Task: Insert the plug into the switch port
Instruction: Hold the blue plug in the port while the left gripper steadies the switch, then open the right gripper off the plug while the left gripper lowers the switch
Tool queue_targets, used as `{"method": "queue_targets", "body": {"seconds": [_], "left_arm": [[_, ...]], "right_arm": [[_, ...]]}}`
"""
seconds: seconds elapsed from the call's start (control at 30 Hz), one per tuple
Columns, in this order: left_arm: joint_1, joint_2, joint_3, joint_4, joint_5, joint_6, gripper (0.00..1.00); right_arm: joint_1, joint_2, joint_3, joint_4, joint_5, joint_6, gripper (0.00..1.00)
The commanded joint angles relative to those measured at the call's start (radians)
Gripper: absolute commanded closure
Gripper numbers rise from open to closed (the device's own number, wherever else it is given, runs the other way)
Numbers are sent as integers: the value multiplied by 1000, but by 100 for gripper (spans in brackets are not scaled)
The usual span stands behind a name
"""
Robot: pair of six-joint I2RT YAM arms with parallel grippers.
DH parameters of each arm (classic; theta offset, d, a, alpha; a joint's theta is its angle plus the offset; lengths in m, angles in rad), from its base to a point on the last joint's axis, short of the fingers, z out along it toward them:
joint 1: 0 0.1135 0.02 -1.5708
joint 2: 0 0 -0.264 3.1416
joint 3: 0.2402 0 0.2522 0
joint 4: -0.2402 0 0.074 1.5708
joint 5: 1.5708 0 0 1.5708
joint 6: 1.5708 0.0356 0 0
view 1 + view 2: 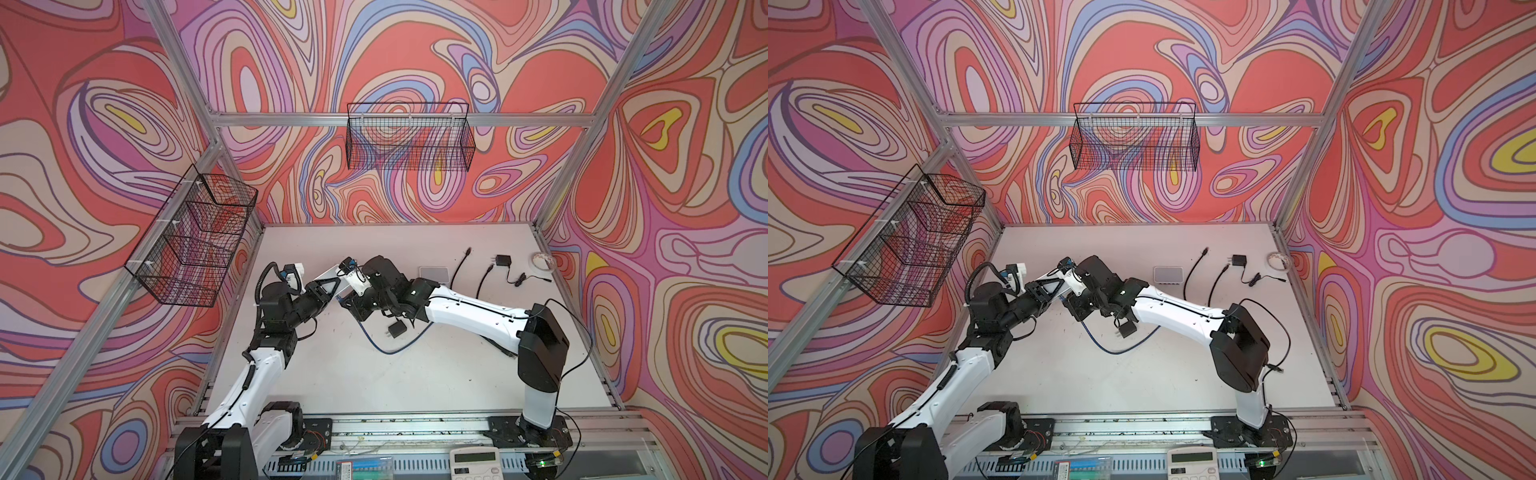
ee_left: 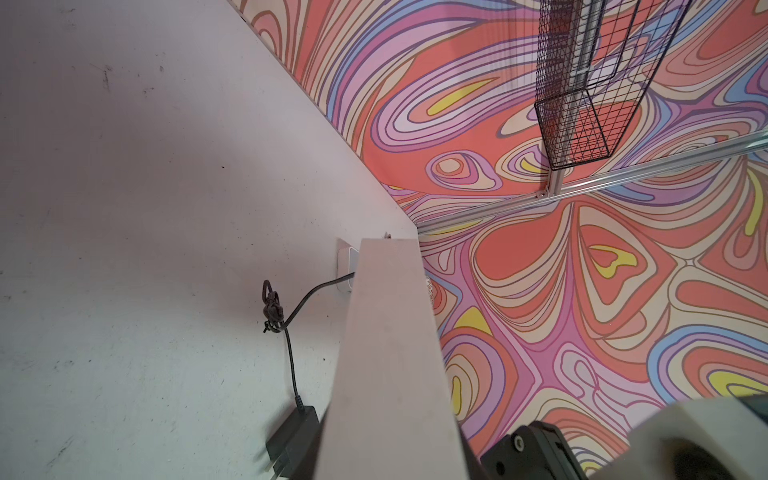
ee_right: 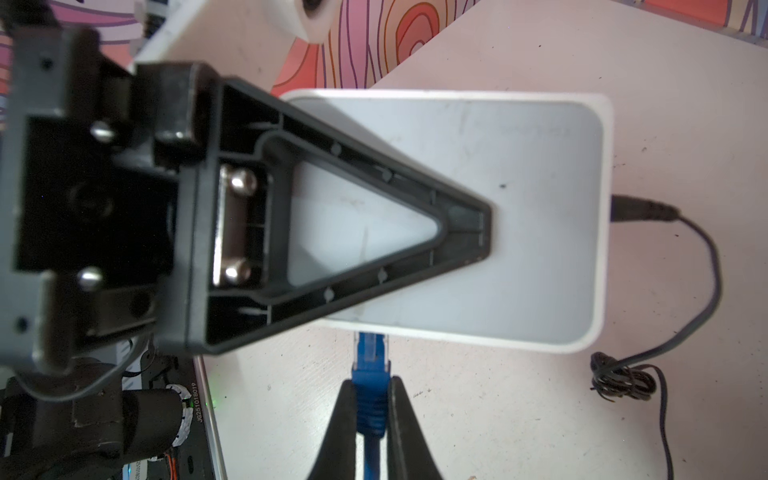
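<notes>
Right wrist: push Ethernet plug (image 3: pixel 370 359) pinched in right gripper (image 3: pixel 371 388) straight beyond its jaws into switch (image 3: pixel 523 257) clamped by left gripper (image 3: pixel 473 232).

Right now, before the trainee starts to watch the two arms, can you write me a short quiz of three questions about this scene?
1. Pick one. The left claw is shut on: A) a red cup; B) the flat white plastic switch box; C) a metal spoon.
2. True or false: a thin black cord is plugged into one side of the switch box.
3. Fill the gap: the right claw is shut on a small plastic network plug whose colour is ___.

Key: 1 B; 2 true; 3 blue.
</notes>
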State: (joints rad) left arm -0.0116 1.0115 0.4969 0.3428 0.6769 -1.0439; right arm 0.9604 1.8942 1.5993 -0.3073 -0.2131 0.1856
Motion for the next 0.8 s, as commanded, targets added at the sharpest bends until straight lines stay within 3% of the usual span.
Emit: {"method": "queue_targets", "body": {"seconds": [0.0, 0.27, 0.5, 0.77], "left_arm": [[-51, -1, -29, -124, 271, -2, 100], [-54, -34, -32, -250, 278, 54, 100], [-60, -29, -59, -215, 303, 20, 100], [-66, -40, -26, -352, 319, 91, 100]], "right_arm": [[-49, -24, 44, 397, 137, 0, 100], [-65, -10, 72, 487, 196, -8, 100], [-65, 14, 66, 608, 206, 9, 100], [-65, 55, 94, 656, 248, -8, 100]]}}
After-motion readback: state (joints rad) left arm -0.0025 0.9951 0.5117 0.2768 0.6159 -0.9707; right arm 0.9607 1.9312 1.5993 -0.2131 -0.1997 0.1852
